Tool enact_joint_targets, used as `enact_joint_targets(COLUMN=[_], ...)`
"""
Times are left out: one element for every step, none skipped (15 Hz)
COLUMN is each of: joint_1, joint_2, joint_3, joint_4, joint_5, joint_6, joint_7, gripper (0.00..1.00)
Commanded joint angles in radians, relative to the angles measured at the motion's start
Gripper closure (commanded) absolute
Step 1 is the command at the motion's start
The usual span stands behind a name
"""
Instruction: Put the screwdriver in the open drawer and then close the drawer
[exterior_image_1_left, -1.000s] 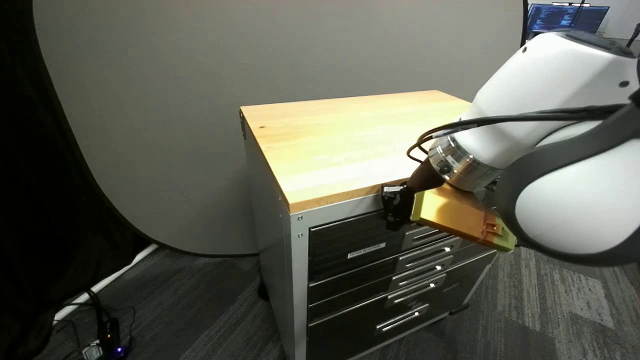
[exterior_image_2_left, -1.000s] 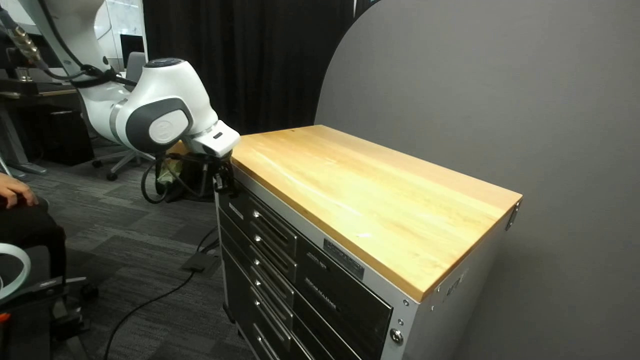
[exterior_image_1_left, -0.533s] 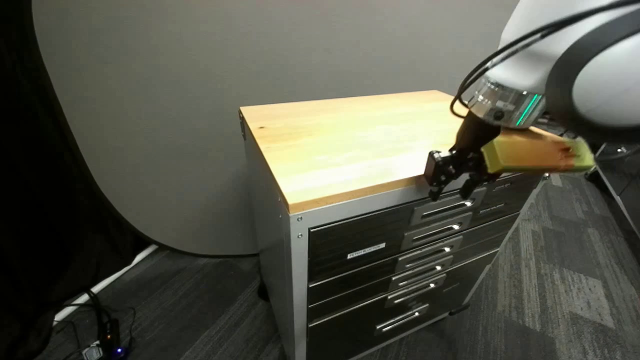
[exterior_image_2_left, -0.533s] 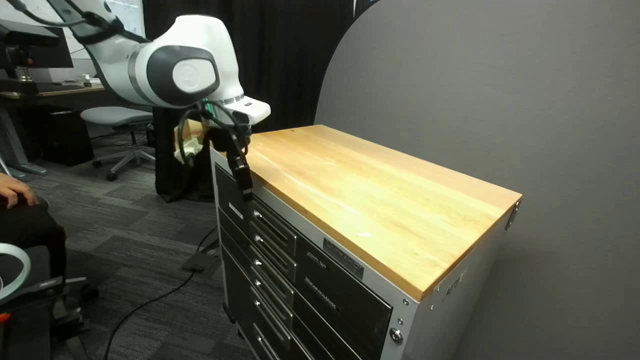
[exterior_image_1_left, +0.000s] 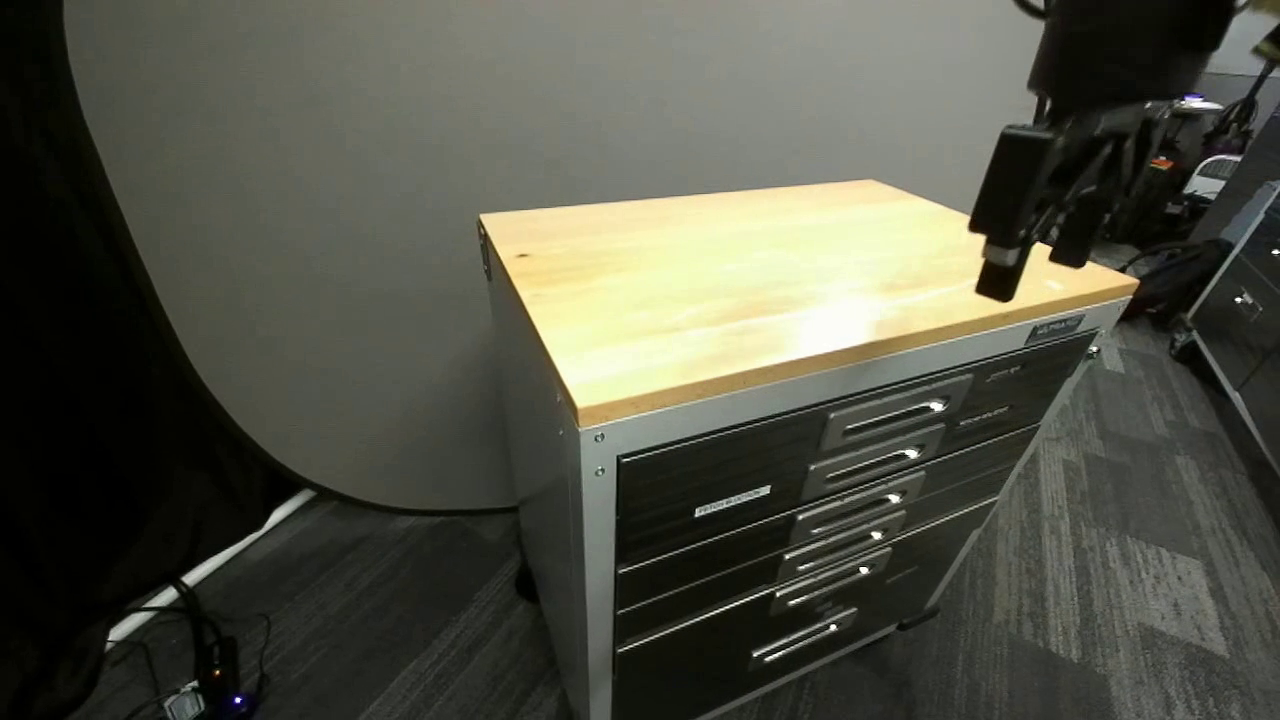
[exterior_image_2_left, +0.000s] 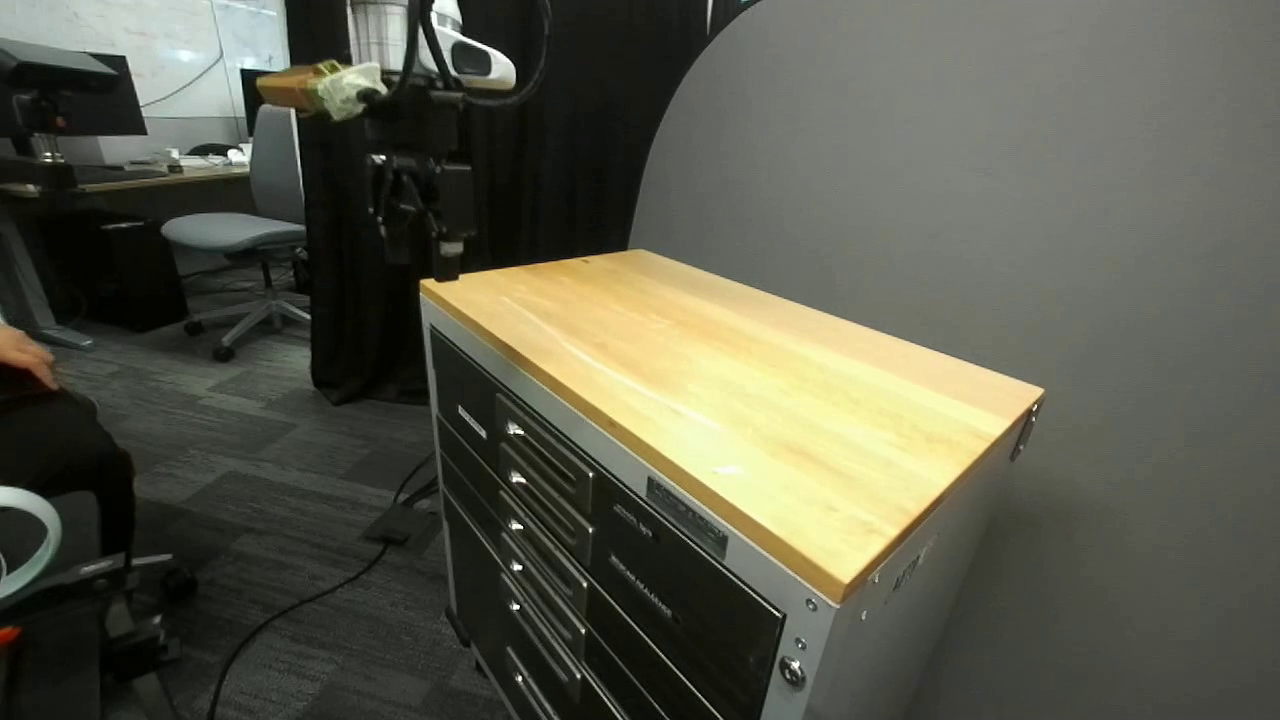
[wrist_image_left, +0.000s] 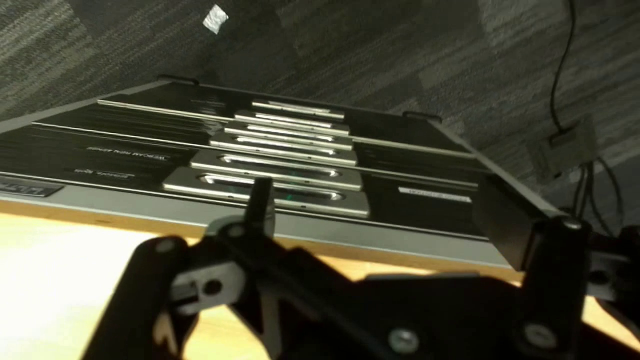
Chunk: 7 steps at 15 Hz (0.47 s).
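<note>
No screwdriver shows in any view; it is hidden or out of view. The black drawer fronts (exterior_image_1_left: 720, 480) of the metal cabinet all sit flush with its frame, the top drawer (exterior_image_2_left: 540, 440) included. Raised above the level of the cabinet's front edge, my gripper (exterior_image_1_left: 1040, 262) points downward, apart from the drawer handles. Both exterior views show the gripper (exterior_image_2_left: 422, 258) with parted fingers. In the wrist view the jaws stand wide, with only the cabinet front behind the gap between the fingertips (wrist_image_left: 260, 195). The gripper is open and holds nothing.
The cabinet's wooden top (exterior_image_1_left: 740, 260) has a projecting front edge below the gripper. Silver handles (wrist_image_left: 280, 192) run down the drawer fronts. A grey backdrop (exterior_image_2_left: 900, 200) stands behind the cabinet. A seated person's hand (exterior_image_2_left: 25, 355) and an office chair (exterior_image_2_left: 235, 230) show in an exterior view.
From low at the upper drawer front, my gripper has risen, moved away from the cabinet's face and turned to point down. Its fingers have spread apart. The drawers look unchanged.
</note>
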Motion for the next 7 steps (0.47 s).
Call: enact_joint_targets(joint_1=[-0.055,-0.057,-0.058,-0.058,-0.058,-0.059,-0.06], joint_2=[-0.016,-0.029,-0.035,-0.035,-0.034,-0.033,-0.032], joint_3=[0.064,0.073,0.078,0.08,0.08,0.08,0.079], joint_4=[0.018,0.03,0.035,0.036,0.035,0.035,0.035], joint_5=[0.002,0.003,0.003,0.003,0.003,0.002,0.002], joint_6=[-0.065,-0.105,-0.122,-0.126,-0.128,-0.129,-0.129], joint_7=[-0.032,-0.049,-0.057,-0.062,-0.065,-0.068,-0.07], gripper=[0.0,0.0,0.0,0.0,0.0,0.0,0.0])
